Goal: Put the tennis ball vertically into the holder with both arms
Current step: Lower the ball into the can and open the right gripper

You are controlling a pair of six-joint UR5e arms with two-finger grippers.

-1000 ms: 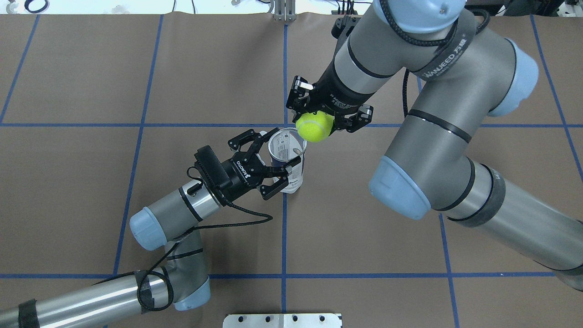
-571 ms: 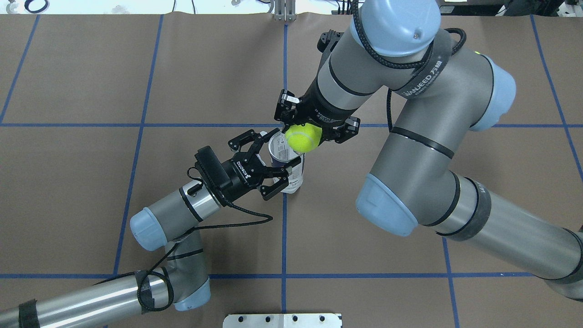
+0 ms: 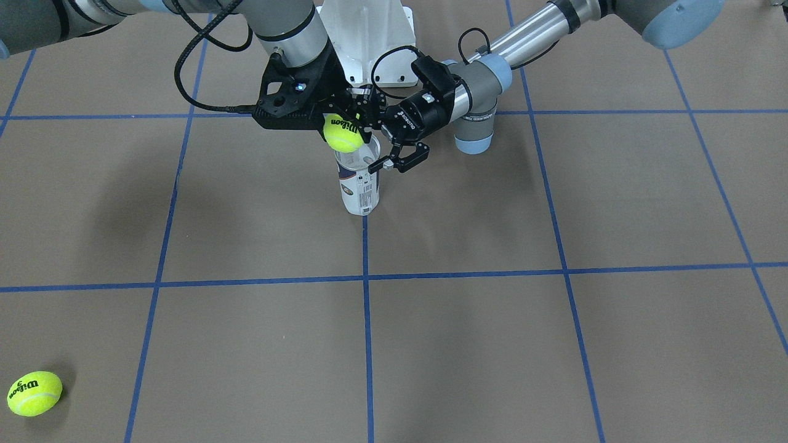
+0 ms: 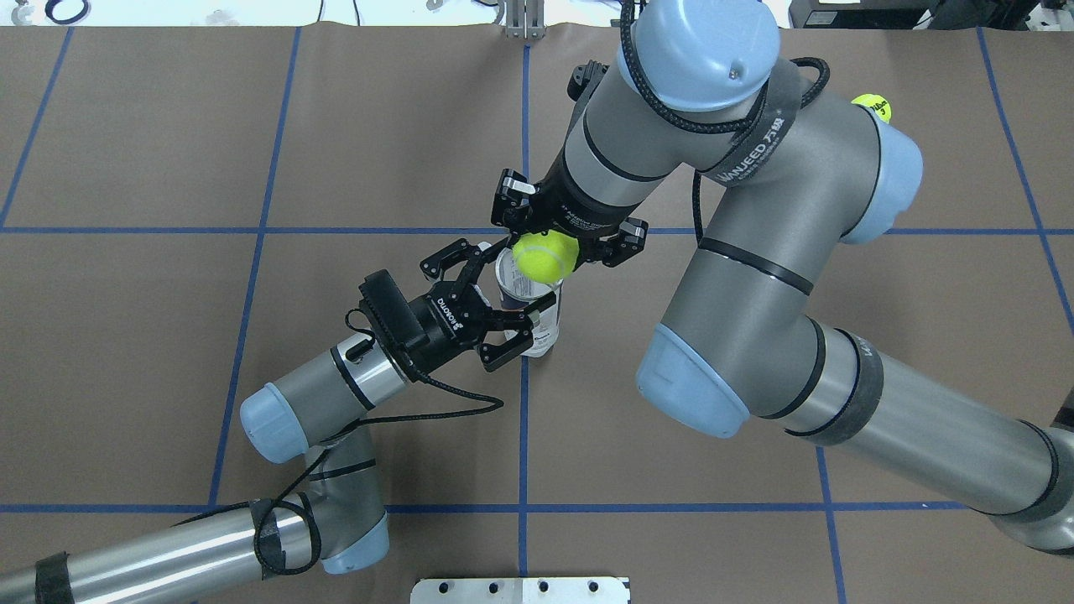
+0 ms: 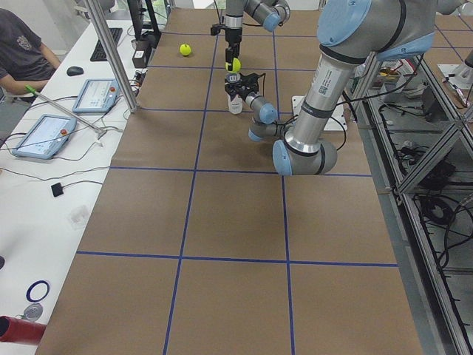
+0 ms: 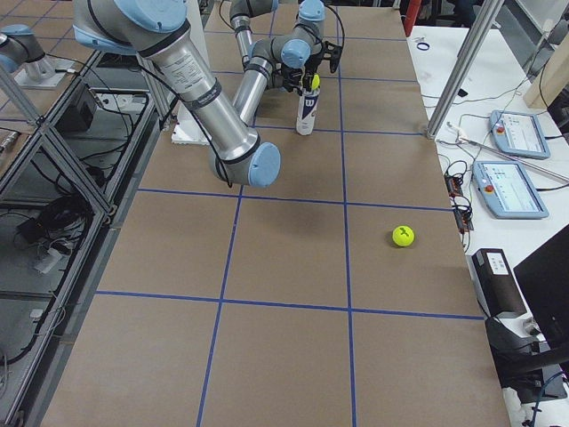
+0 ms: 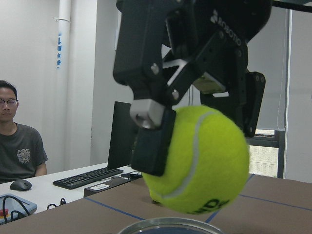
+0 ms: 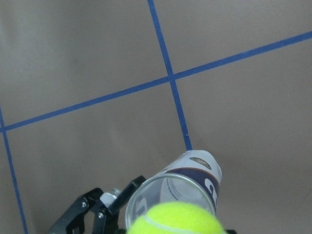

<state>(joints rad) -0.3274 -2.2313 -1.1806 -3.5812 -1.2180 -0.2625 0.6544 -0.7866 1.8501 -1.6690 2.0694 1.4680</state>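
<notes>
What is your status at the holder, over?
Left gripper shut on holder, upright. Right gripper shut on tennis ball, just above the open rim, not in yet. Spare ball lies far off, no obstruction.

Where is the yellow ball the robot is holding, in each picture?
Front-facing: held ball upper centre, above the can.
Overhead: centre.
Left side: top centre, tiny.
Right side: top centre.
Left wrist: fills the middle.
Right wrist: bottom edge.
Shared landmark: the clear can under it.
</notes>
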